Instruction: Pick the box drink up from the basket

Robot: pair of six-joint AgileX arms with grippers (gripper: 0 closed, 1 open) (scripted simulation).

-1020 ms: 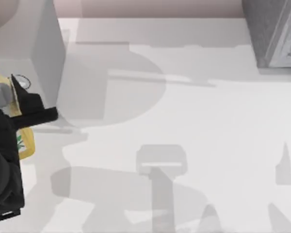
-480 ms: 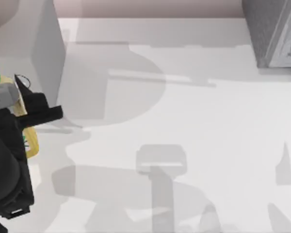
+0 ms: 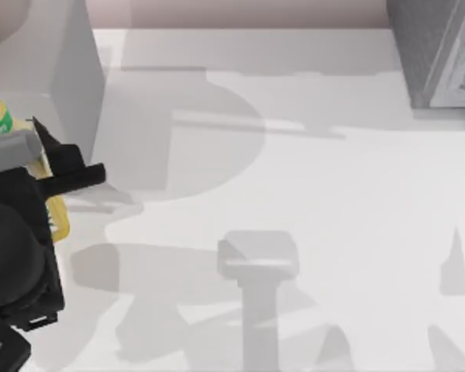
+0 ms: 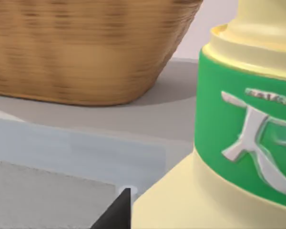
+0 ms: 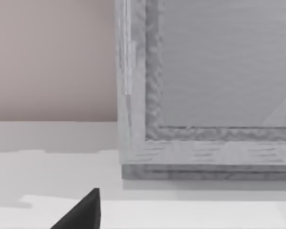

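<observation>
A: Item one, box drink (image 3: 53, 213). Location?
B: Far left of the table in the top view, partly under the left arm. Yellow body below the gripper, green band (image 4: 248, 138) and pale neck above it. Clear of the basket (image 4: 86, 52), which sits well behind on a raised grey ledge in the left wrist view.

A: Left gripper (image 3: 46, 167). State?
B: Clamped on the box drink, black fingers (image 3: 77, 178) against its upper body. Carton very close to the wrist lens, green band with a white mark dominant.

A: Right arm?
B: Parked off to the right. One dark finger tip (image 5: 83, 212) visible, facing a grey textured block (image 5: 205, 95) at the back right of the table. Finger spacing: cannot tell.

A: Risks from here?
B: Slip, probably the main one: smooth carton walls, grip apparently high near the neck, weight hanging below. Possible rotation in the fingers under any quick move. Crushing if squeezed harder, since cartons of this kind likely give. Possible knock against the tall white block (image 3: 70, 70) just behind.

A: Remaining work?
B: Little, by the look of it.
</observation>
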